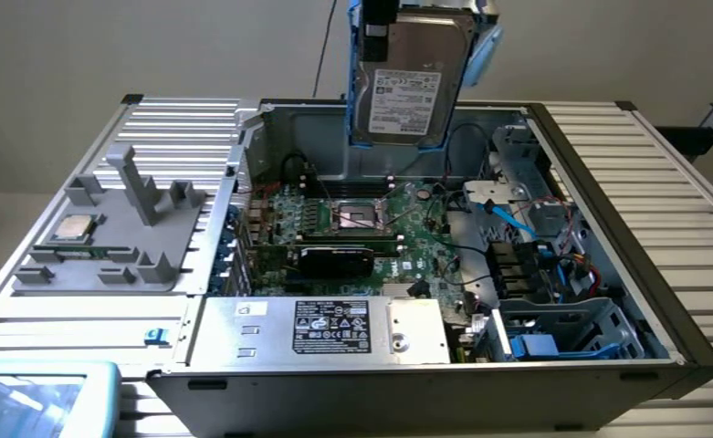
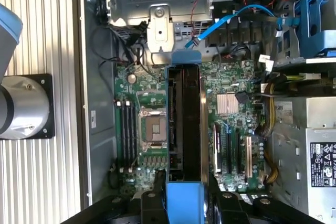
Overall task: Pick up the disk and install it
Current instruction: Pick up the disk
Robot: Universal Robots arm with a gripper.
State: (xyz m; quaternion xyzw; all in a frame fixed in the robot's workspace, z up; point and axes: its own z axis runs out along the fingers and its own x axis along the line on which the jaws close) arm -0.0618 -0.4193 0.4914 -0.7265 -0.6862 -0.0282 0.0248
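The disk [image 1: 411, 87], grey metal with a white label in a blue carrier, hangs upright high above the back of the open computer case [image 1: 648, 301]. My gripper [image 1: 407, 16] is shut on its top end. In the wrist view I see the disk [image 2: 184, 124] edge-on, a dark slab between blue end tabs. My gripper [image 2: 185, 205] clamps its near blue tab, with a black finger [image 2: 152, 203] on each side. Under the disk lies the green motherboard [image 2: 231, 129].
The case holds a CPU socket [image 1: 362, 216], a silver power supply [image 1: 319, 328] with a black label, and a drive cage [image 1: 570, 333] with blue parts at the exterior view's right. A grey fixture [image 1: 119, 246] carrying a CPU chip [image 1: 76, 227] sits at the exterior view's left. The arm's base [image 2: 23, 106] stands beside the case.
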